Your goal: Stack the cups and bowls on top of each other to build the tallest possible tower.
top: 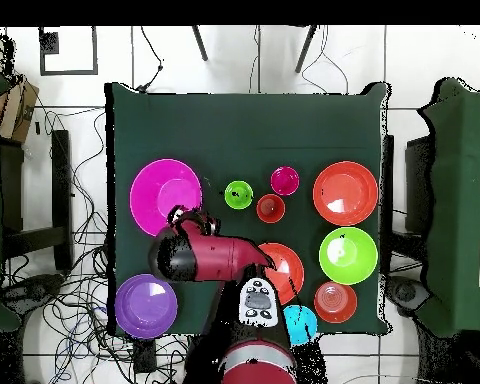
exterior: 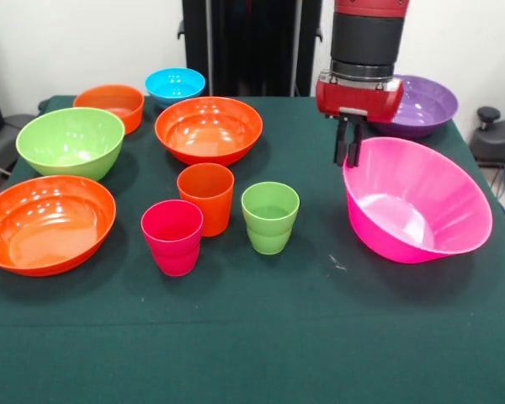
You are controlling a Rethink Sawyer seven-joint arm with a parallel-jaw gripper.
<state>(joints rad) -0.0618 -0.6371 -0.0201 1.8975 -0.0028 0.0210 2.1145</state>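
Seen on green worktop [exterior: 252,353]: seven bowls, three cups, none stacked. Large pink bowl [exterior: 417,202] tilted, far rim raised, end effector [exterior: 350,151] clamped on that rim. Purple bowl [exterior: 421,105] just behind, near far corner. Two wide orange bowls [exterior: 46,223] [exterior: 209,128], green bowl [exterior: 70,141], small orange bowl [exterior: 109,105], small blue bowl [exterior: 175,84] spread over the other half. Magenta-red cup [exterior: 172,237], orange cup [exterior: 205,198], light green cup [exterior: 270,217] upright, clustered at centre. Open cloth along near edge.
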